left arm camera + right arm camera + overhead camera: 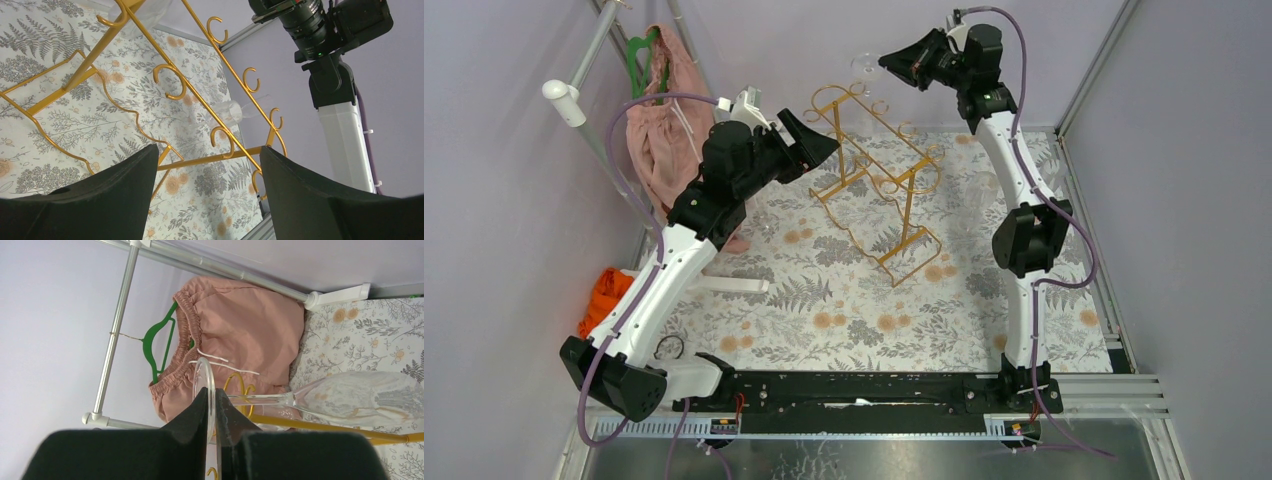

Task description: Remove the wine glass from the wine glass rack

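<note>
The largest risk I see is the gold-coloured thin wire wine glass rack (876, 172) on the floral-patterned tablecloth (844, 310). It stands on two narrow frame feet and, I judge, tips easily if anything drags on it. In the right wrist view a gold rail runs just beside the stem and bowl of the clear wine glass (350, 397). I cannot tell whether the glass is fully clear of the curled loops. If I pull sideways and it is not, the bowl could catch and drag the rack over.

The left gripper (816, 138) hangs just beside the rack with its fingers spread wide, holding nothing. A careless move there could knock the wire frame.

The right gripper (211, 392), raised over the rack's far end, is pressed tight on the thin edge of the glass's round foot (204, 382). The glass hangs upside down from it. That is a small pinch on slick glass, so the glass could pivot or slip out and fall.
</note>
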`<state>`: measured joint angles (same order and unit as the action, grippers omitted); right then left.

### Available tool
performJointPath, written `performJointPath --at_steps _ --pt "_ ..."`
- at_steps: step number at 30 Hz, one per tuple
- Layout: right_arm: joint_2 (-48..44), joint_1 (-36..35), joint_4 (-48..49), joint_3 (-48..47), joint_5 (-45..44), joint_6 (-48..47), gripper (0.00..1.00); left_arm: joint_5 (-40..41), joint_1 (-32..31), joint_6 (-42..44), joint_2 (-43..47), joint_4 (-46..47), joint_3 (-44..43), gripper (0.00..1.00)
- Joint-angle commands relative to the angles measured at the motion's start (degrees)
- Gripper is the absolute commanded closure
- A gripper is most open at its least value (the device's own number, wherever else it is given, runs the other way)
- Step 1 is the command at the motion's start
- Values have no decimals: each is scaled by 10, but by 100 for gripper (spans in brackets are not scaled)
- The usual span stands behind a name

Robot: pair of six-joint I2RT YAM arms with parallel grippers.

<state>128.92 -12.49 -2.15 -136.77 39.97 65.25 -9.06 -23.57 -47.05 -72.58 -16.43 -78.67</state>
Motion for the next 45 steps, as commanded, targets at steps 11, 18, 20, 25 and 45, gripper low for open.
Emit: performJointPath --at_steps 11,18,20,25,45 --pt "-84 29 59 31 5 5 100 -7 6 -3 1 35 11 18" --pt "-135 51 76 90 8 -2 100 -12 6 -10 0 41 17 18" --pt "-149 56 83 107 10 -2 100 -12 6 -11 2 41 19 18" --pt "-186 70 99 153 16 -2 100 -11 5 -10 8 40 22 18" --pt "-398 82 87 287 7 -54 100 -7 6 -11 55 18 36 18"
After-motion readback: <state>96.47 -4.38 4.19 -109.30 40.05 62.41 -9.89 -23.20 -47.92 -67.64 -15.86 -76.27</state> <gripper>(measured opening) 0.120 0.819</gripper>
